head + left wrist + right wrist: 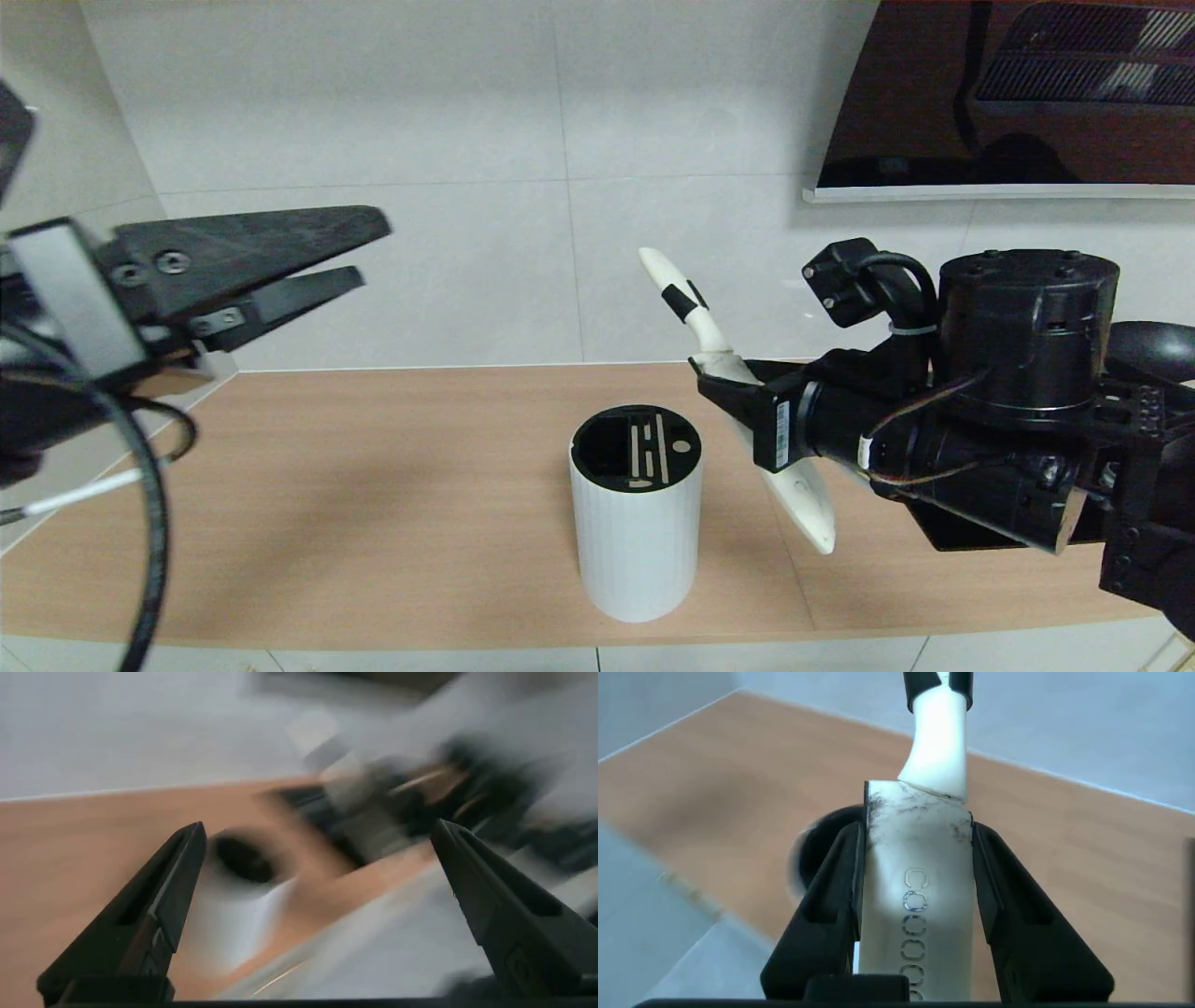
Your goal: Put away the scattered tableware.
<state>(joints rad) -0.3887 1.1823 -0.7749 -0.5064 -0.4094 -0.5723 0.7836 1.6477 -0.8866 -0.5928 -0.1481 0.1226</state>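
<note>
We found the right gripper (726,378) clamped tight on the flat part of a white utensil (801,499). It was held tilted in the air, just beside the white cylindrical holder (638,541) that stood upright on the wooden counter (373,523). Our left gripper (373,250) hung raised well to the left, jaws apart and empty
</note>
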